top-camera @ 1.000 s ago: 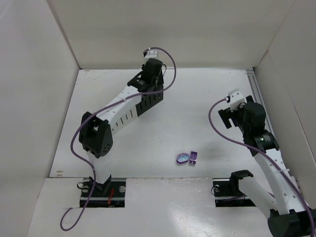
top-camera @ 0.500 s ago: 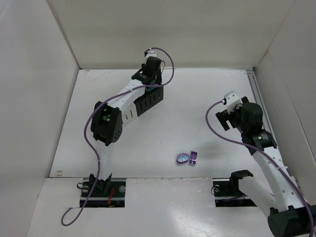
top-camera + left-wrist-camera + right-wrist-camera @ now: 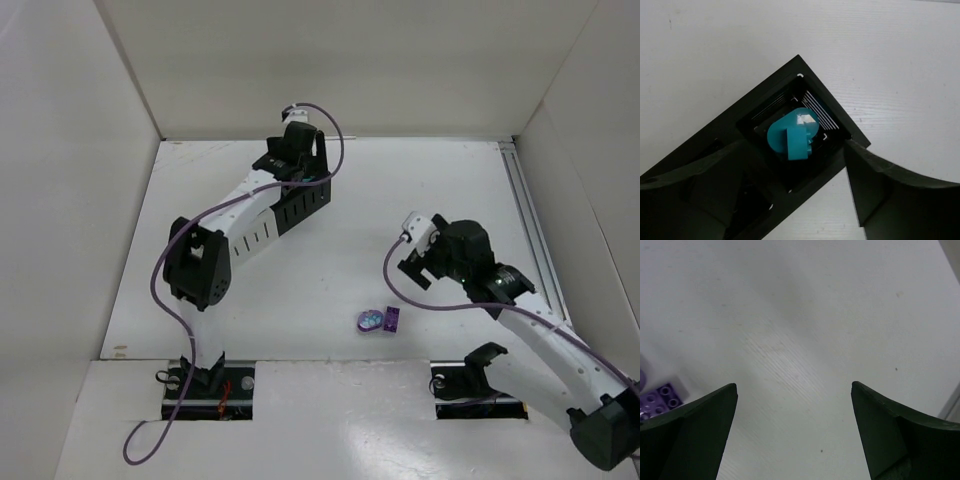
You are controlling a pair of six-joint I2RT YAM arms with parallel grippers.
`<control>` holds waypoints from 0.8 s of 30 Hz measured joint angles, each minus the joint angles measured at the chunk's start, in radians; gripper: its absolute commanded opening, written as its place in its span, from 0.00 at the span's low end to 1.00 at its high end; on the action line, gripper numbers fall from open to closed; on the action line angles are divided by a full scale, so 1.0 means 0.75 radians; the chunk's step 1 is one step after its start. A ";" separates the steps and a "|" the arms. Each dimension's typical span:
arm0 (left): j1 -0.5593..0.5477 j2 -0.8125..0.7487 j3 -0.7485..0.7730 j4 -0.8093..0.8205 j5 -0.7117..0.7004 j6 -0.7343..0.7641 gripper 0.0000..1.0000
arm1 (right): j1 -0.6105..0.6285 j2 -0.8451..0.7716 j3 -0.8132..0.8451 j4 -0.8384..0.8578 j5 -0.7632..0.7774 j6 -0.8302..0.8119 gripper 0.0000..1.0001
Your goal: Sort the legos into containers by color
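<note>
Two teal legos (image 3: pixel 791 135), a rectangular one lying on an oval one, rest in the end compartment of the black container (image 3: pixel 816 177). My left gripper (image 3: pixel 796 145) hovers right above that compartment, open, with nothing between its fingers. In the top view the black container (image 3: pixel 302 207) lies under the left gripper (image 3: pixel 292 162). A lavender oval lego (image 3: pixel 369 320) and a purple rectangular lego (image 3: pixel 393 320) sit together on the table near the front. My right gripper (image 3: pixel 412 262) hangs open above and to the right of them. The purple lego (image 3: pixel 662 397) shows at the lower left of the right wrist view. I cannot make out the white container under the left arm.
White walls enclose the table on the left, back and right. A metal rail (image 3: pixel 522 190) runs along the right edge. The left arm (image 3: pixel 245 215) stretches diagonally over the left half of the table.
My left gripper has opened, and the teal legos now lie free in the black compartment. The right arm has swung left and lower, toward the purple legos.
</note>
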 measured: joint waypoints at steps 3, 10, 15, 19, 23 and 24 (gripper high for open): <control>-0.006 -0.145 -0.115 0.018 0.011 0.003 0.96 | 0.198 0.067 0.006 -0.001 -0.025 -0.012 1.00; -0.110 -0.743 -0.593 0.146 0.039 -0.001 1.00 | 0.601 0.382 0.038 -0.001 -0.192 -0.099 1.00; -0.181 -1.135 -0.956 0.211 0.100 -0.084 1.00 | 0.655 0.507 0.039 -0.006 -0.254 -0.127 0.97; -0.203 -1.335 -1.190 0.191 0.128 -0.191 1.00 | 0.656 0.583 0.039 -0.003 -0.270 -0.143 0.93; -0.212 -1.435 -1.293 0.125 0.130 -0.277 1.00 | 0.661 0.671 0.039 -0.001 -0.282 -0.156 0.92; -0.212 -1.452 -1.304 0.112 0.128 -0.293 1.00 | 0.664 0.686 0.039 -0.001 -0.281 -0.157 0.91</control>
